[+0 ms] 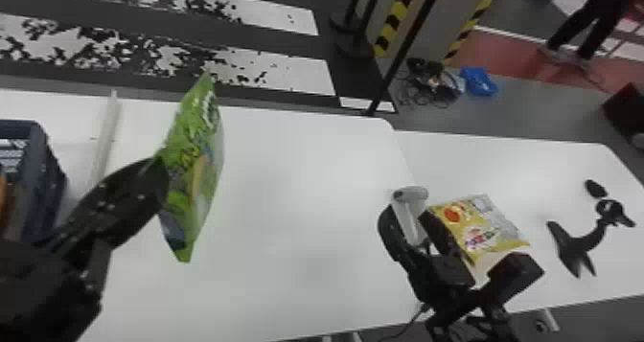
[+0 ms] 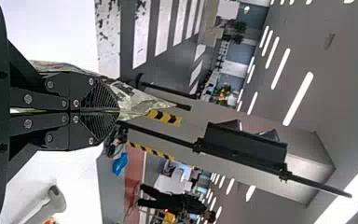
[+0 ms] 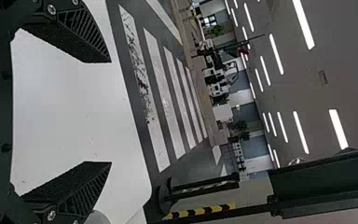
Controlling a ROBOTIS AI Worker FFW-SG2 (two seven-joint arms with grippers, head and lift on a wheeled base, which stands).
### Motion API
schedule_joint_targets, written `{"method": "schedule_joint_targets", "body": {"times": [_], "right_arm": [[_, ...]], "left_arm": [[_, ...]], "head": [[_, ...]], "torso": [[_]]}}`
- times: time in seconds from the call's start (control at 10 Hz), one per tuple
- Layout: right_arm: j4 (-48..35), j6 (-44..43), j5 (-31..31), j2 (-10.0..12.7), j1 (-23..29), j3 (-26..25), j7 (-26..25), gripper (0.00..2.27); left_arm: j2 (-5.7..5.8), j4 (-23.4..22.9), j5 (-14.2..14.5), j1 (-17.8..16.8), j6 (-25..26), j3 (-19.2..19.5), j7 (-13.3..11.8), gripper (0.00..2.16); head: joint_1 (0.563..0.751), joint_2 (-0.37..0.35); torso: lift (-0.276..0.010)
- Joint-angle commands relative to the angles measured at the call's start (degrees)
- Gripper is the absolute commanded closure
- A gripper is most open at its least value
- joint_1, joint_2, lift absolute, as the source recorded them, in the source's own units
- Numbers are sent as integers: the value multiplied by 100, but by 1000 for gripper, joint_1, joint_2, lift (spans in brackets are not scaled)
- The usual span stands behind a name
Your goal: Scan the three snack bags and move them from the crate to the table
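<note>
My left gripper (image 1: 162, 166) is shut on the edge of the green snack bag (image 1: 199, 173), which hangs upright above the table (image 1: 297, 211). In the left wrist view, the left gripper (image 2: 117, 112) has its fingers together with part of the snack bag (image 2: 137, 100) sticking out beyond them. Over the table's right part, my right gripper (image 1: 407, 215) is open; the right gripper (image 3: 111, 112) holds nothing in the right wrist view. A pale scanner (image 1: 409, 195) appears at its fingers in the head view. A yellow snack bag (image 1: 484, 226) lies just right of it.
At the far left stands the dark blue crate (image 1: 52, 183), with something orange (image 1: 2, 197) at its visible edge. A pale bar (image 1: 104, 135) lies beside it. Black objects (image 1: 575, 243) rest on the right table, beyond the yellow bag.
</note>
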Motion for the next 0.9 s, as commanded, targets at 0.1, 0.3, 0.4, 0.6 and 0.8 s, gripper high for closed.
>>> {"method": "schedule_joint_targets", "body": {"times": [0.1,0.3,0.4,0.6,0.8], "right_arm": [[19,0,0,0,-9,-70,0,110],[19,176,26,0,-150,-61,0,110],[19,264,26,-18,-185,-61,9,110],[72,369,44,-106,-282,-53,9,110],[134,527,26,-176,-396,-9,27,110]], "left_arm": [[-53,883,141,-675,531,-764,-199,1872],[-405,1622,826,-1115,971,-720,-806,1899],[-598,2175,1143,-1317,971,-580,-1078,1899],[-842,3379,1230,-1756,865,-299,-1509,1899],[-842,3757,1020,-1879,795,-193,-1518,1895]], "head": [[695,-350],[695,-350],[695,-350],[695,-350],[695,-350]], "torso": [[-62],[-62],[-62],[-62],[-62]]}}
